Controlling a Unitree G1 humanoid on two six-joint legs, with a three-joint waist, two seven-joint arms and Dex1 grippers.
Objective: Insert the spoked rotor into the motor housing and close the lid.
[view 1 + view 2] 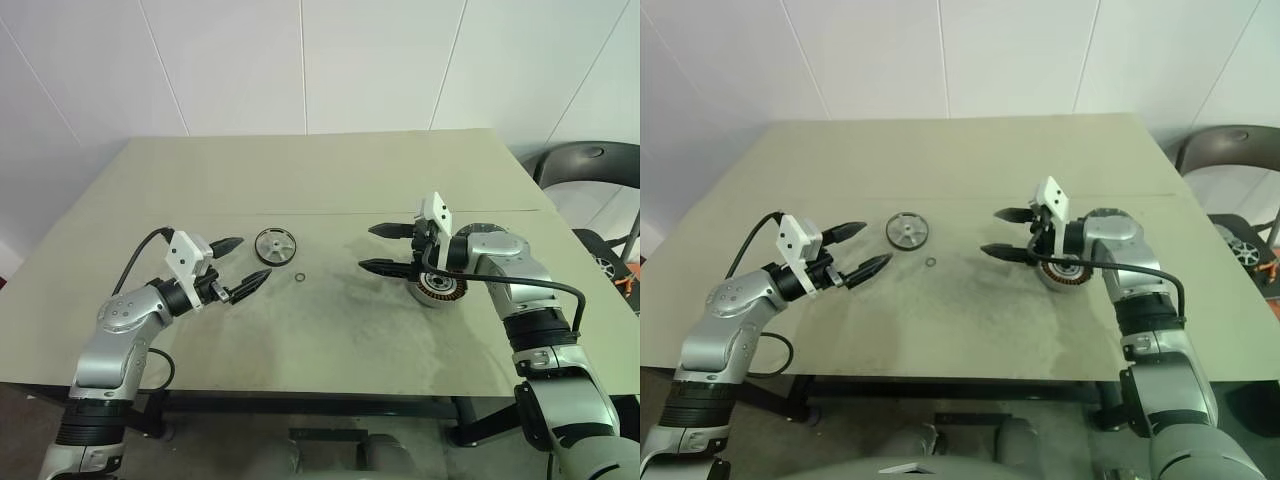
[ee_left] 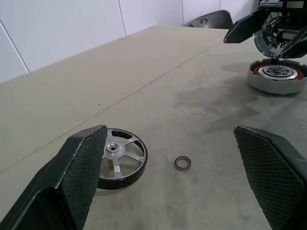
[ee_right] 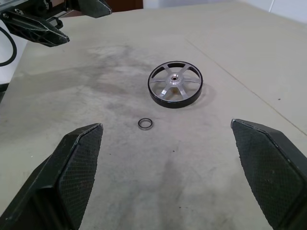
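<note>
The spoked rotor (image 1: 275,244) lies flat on the table, dark rim around silver spokes, also in the right wrist view (image 3: 175,84). My left gripper (image 1: 254,258) hovers open just left of it, holding nothing. The motor housing (image 1: 440,289) stands at the right with its copper windings showing (image 2: 278,76). My right gripper (image 1: 367,247) is open and empty; it points left, away from the housing, which sits under that wrist. The lid is hidden or out of view.
A tiny metal ring (image 1: 300,277) lies between the rotor and the housing. The olive table (image 1: 320,180) reaches to a white wall at the back. A dark chair (image 1: 590,165) stands off its right corner.
</note>
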